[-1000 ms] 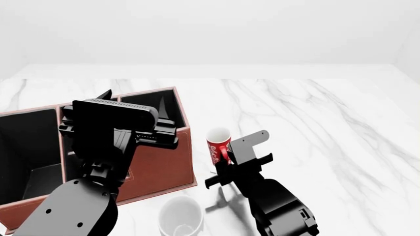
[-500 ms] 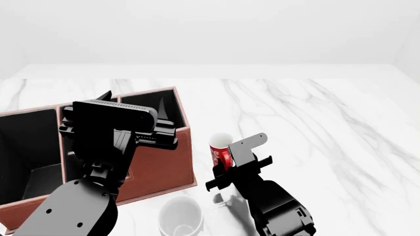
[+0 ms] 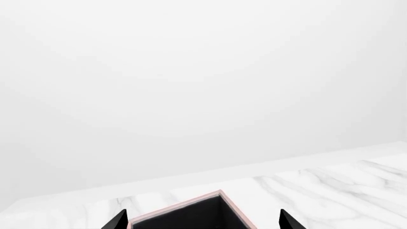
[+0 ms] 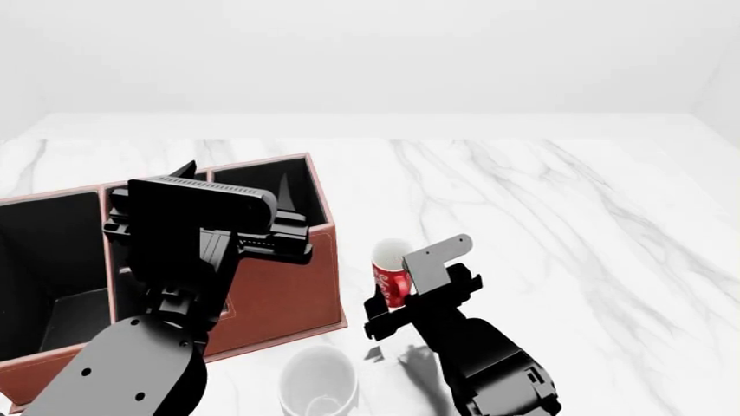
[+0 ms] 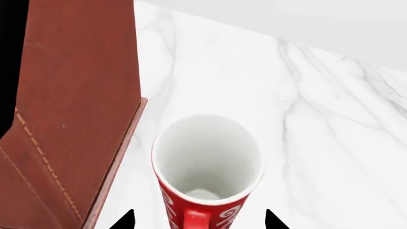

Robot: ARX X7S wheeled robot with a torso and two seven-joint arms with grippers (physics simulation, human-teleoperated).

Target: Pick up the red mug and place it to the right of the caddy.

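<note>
The red mug (image 4: 389, 276) with white lettering is just right of the reddish-brown caddy (image 4: 283, 290), near its front right corner. My right gripper (image 4: 407, 296) is on the near side of the mug, and the mug has been travelling with it. In the right wrist view the mug (image 5: 207, 164) is upright with its handle toward the camera. My right gripper (image 5: 199, 222) has a fingertip on each side of it, beside the caddy's wall (image 5: 76, 95). The mug's base is hidden. My left gripper (image 3: 202, 223) is open and empty over a black caddy compartment (image 3: 190, 217).
A plain white mug (image 4: 318, 381) stands on the marble table (image 4: 555, 225) in front of the caddy's right corner, close to my right arm. The left arm's bulk covers the caddy's middle. A pale wall lies behind the table.
My right gripper has come down and toward me with the red mug. The mug has stayed upright beside the caddy's corner. The left arm has not moved.
</note>
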